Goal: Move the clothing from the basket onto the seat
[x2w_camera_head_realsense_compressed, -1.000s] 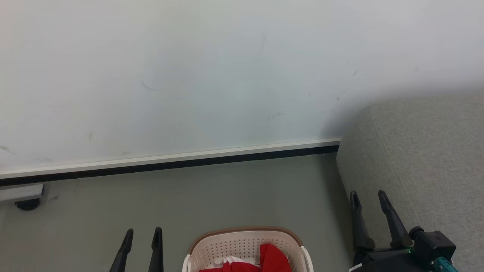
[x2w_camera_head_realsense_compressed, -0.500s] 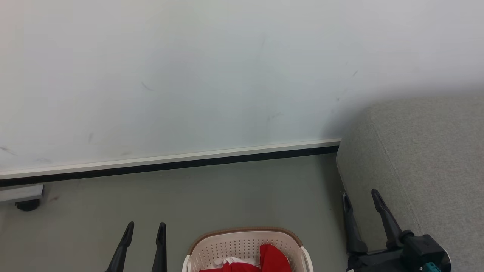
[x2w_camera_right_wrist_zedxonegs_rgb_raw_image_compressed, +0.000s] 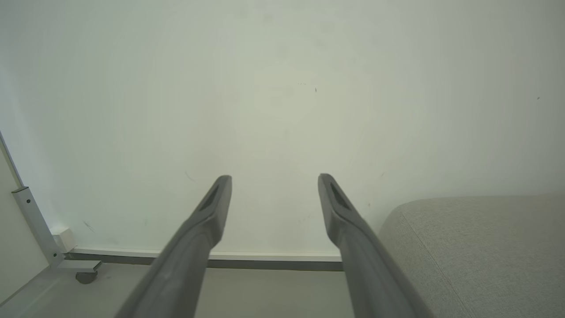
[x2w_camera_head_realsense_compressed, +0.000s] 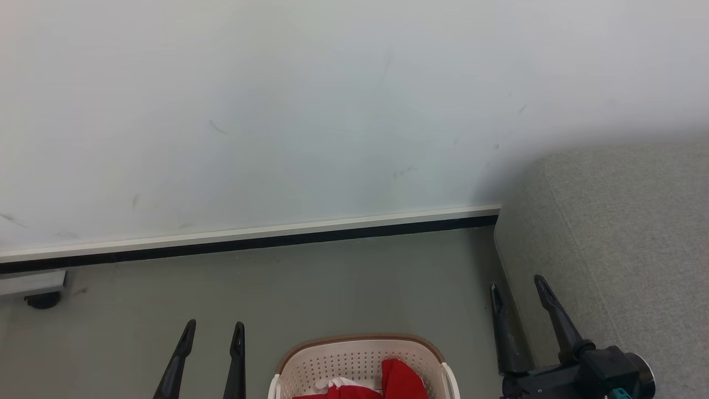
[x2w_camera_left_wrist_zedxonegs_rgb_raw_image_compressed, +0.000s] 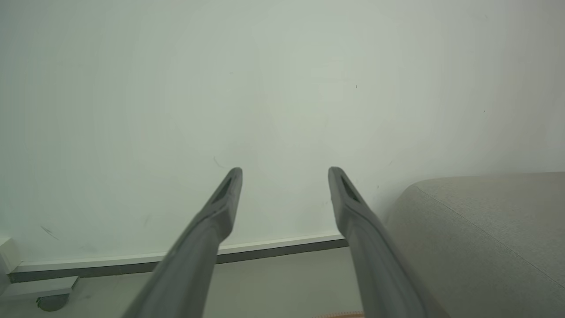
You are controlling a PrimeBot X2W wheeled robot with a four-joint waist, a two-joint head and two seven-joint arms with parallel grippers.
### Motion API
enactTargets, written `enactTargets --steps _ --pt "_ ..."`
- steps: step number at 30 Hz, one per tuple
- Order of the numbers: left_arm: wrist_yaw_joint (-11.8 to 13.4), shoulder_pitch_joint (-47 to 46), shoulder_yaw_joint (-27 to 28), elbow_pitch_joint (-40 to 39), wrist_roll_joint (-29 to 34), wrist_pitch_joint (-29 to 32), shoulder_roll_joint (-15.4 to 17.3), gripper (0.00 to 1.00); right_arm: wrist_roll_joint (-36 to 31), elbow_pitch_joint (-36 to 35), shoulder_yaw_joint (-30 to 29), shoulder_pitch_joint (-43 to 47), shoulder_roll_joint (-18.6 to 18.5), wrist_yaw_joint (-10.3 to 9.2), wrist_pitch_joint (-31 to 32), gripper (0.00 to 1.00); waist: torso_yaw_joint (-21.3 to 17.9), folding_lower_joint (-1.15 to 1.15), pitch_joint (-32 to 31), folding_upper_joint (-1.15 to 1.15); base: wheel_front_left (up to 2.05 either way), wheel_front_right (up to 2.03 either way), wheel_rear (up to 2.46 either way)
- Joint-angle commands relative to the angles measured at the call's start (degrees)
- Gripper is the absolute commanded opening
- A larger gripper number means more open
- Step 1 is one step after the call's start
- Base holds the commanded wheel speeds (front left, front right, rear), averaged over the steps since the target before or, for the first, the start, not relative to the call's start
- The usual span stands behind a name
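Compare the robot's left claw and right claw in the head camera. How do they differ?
The left claw hangs over the floor, left of the basket; the right claw is at the seat edge. The right claw's dark wrist is in view; the left claw is cut off at its fingers. Both are open and empty.

Basket (x2w_camera_head_realsense_compressed: 360, 339) bottom centre on grey floor (x2w_camera_head_realsense_compressed: 332, 282), red clothing (x2w_camera_head_realsense_compressed: 399, 379) inside. Left gripper (x2w_camera_head_realsense_compressed: 215, 324) just beside it, fingers parted. Right gripper (x2w_camera_head_realsense_compressed: 515, 283) parted, at seat (x2w_camera_head_realsense_compressed: 626, 221) edge.

The grey floor (x2w_camera_head_realsense_compressed: 332, 288) carries the basket (x2w_camera_head_realsense_compressed: 343, 361), the seat (x2w_camera_head_realsense_compressed: 620, 233), perhaps a caster (x2w_camera_head_realsense_compressed: 41, 300).
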Motion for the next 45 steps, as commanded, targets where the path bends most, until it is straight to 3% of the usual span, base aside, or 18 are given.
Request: enactTargets --steps 1,14,25,34,45 --pt "0.2 0.3 0.1 -0.1 0.3 -0.3 0.2 1.00 0.2 0.1 0.1 0.3 -0.2 0.04 -0.1 1.00 0.0 0.00 0.0 0.00 0.00 0.00 0.00" --pt "-1.4 0.7 -0.7 1.7 0.7 -0.3 0.2 1.00 1.8 -0.6 -0.9 0.8 -0.2 0.04 -0.1 1.00 -0.3 0.00 0.5 0.00 0.00 0.00 0.00" --pt "-5.7 -2.6 -2.4 8.1 1.4 -0.3 0.1 1.00 3.4 -1.8 -2.3 -1.9 -0.2 0.04 -0.1 1.00 -2.2 0.00 4.6 0.00 0.00 0.00 0.00" --pt "-8.4 -10.0 -5.1 14.2 3.2 -0.3 0.4 1.00 3.4 -4.6 -4.1 -8.6 -0.1 0.04 -0.1 1.00 -5.0 0.00 14.7 0.00 0.00 0.00 0.00" --pt "-10.2 -22.9 -12.4 25.6 6.7 -0.2 4.7 1.00 4.7 -11.2 -3.2 -19.8 -0.1 0.04 -0.1 1.00 -9.1 0.00 29.1 0.00 0.00 0.00 0.00"
